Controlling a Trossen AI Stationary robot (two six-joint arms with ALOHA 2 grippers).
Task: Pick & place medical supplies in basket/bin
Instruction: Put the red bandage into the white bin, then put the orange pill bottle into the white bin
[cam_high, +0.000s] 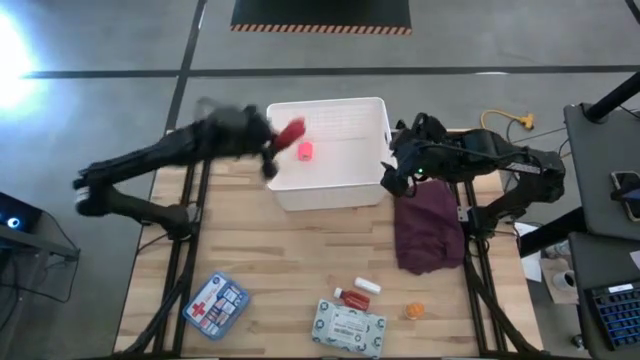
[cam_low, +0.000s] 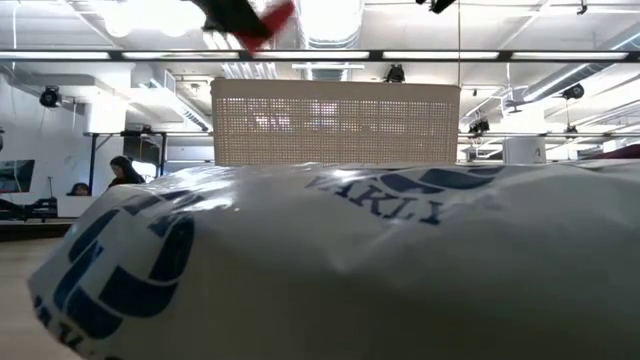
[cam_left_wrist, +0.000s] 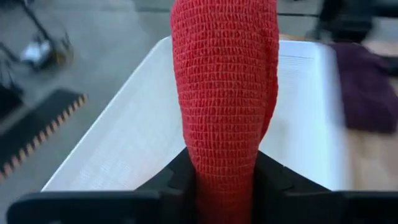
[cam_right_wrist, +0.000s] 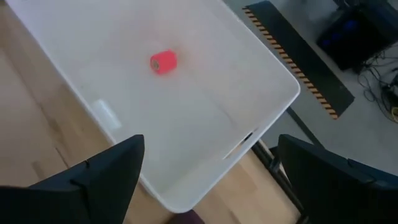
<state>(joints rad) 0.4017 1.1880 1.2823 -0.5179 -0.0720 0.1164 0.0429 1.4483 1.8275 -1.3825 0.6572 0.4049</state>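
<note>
My left gripper (cam_left_wrist: 224, 190) is shut on the red cylinder (cam_left_wrist: 224, 87), a woven roll, above the left rim of the white bin (cam_high: 330, 190). In the high view the red cylinder (cam_high: 290, 133) shows just inside that rim. A pink roll (cam_right_wrist: 163, 62) lies on the bin's floor. My right gripper (cam_right_wrist: 217, 180) hovers open over the bin's right rim, with nothing between its fingers. Near the front edge lie the blue-white pouch (cam_high: 215, 305), the wipes pack (cam_high: 348, 328), the red-white tube (cam_high: 353, 298), the white bottle (cam_high: 367, 287) and the orange piece (cam_high: 414, 311). My left gripper pinches the red cylinder's near end (cam_left_wrist: 221, 168) between its two fingers (cam_left_wrist: 168, 183), where the soft roll is squeezed narrower. The fingers come from the table's left, slanting slightly down. The cylinder sticks out past the fingertips toward the bin, lifted clear of everything.
A maroon cloth (cam_high: 430, 225) lies right of the bin, below my right arm. In the low view a white pack with blue print (cam_low: 330, 260) fills the foreground and hides most of the table; the bin's lattice wall (cam_low: 335, 120) rises behind it.
</note>
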